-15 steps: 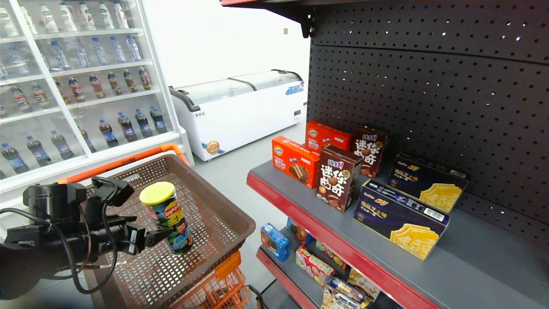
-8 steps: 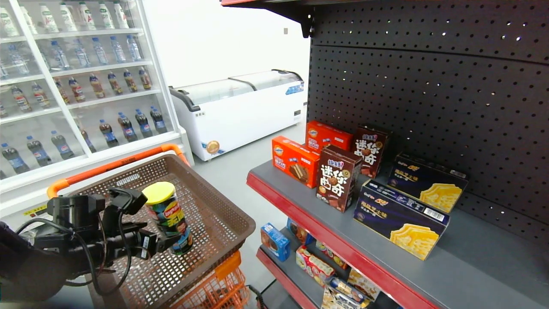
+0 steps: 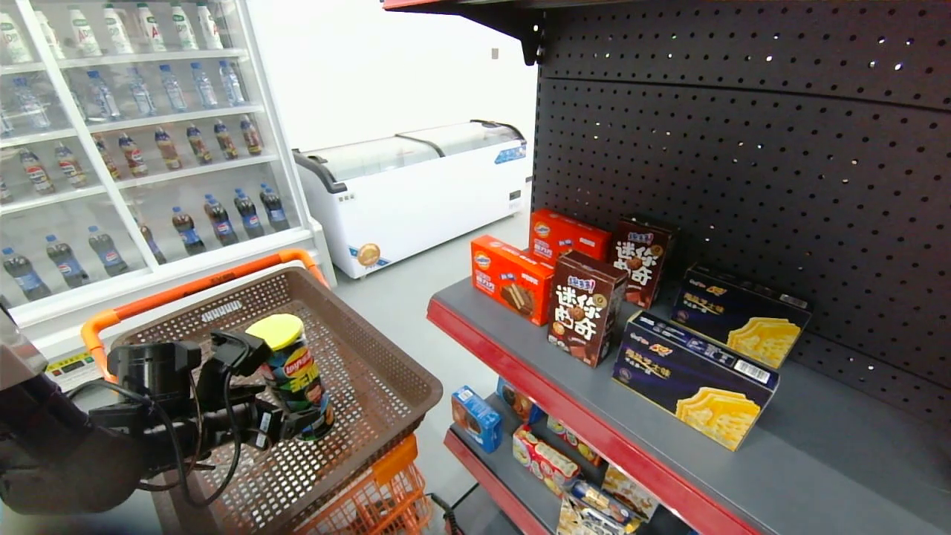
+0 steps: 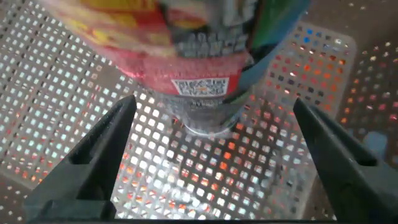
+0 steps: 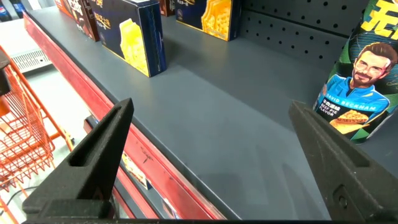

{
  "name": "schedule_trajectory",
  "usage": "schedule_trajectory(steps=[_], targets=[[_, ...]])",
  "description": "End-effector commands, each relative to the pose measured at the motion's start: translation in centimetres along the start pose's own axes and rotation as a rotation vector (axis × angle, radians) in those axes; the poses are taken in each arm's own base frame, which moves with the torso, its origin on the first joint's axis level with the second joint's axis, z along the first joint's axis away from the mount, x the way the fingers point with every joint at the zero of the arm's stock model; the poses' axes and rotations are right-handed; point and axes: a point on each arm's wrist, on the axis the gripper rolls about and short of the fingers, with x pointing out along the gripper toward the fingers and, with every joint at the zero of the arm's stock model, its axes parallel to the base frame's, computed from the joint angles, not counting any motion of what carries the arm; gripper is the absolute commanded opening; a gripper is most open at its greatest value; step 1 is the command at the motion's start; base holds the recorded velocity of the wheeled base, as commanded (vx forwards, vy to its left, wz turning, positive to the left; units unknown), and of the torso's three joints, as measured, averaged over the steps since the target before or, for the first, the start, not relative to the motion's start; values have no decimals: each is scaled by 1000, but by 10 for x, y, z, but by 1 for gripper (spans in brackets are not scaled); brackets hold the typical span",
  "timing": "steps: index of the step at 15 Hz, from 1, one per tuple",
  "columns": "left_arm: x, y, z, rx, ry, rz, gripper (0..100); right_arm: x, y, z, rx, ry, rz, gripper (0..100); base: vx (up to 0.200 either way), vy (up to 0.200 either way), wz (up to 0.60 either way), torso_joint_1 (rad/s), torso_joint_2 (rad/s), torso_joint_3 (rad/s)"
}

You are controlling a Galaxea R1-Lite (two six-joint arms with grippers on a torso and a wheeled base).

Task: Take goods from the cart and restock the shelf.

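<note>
Left end effector (image 4: 212, 106): it is low inside the brown basket (image 3: 386, 349); the fingers are spread wide, one on each side of the yellow-lidded can (image 3: 293, 379); the left wrist view shows a gap between each finger and the can, so it has hold of nothing.
Yellow-lidded can: it stands upright on the perforated floor of the basket, near the side closest to you; its lower part lies between the two fingers.
Brown basket: it sits on top of the cart (image 3: 186, 291), above a smaller orange basket (image 3: 371, 498); the cart stands just beside the shelf (image 3: 520, 349).
Right end effector (image 5: 211, 107): it hangs over a bare grey part of the shelf; the fingers are wide apart and nothing is between them.
Second can (image 5: 360, 81): it stands upright on the shelf near the pegboard back wall, apart from the right end effector.
Shelf goods: orange-red boxes (image 3: 511, 279) are at the end nearest the cart; brown boxes (image 3: 587, 306) come next; dark blue boxes (image 3: 691, 379) follow; each kind stands in two rows, front and back.
Room behind: a drinks cooler (image 3: 134, 148) and a white chest freezer (image 3: 416, 193).
</note>
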Motion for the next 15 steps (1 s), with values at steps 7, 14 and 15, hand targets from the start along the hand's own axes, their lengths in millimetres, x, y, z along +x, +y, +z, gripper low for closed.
schedule_trajectory(steps=[7,14,15], targets=[[19,12,16,15,-60,13,100,0,0,0,0,0,0,100,0,0,0,0,0,0],[19,8,17,17,-52,64,0,0,0,0,0,0,0,100,0,0,0,0,0,0],[16,8,21,20,-69,74,0,0,0,0,0,0,0,100,0,0,0,0,0,0]])
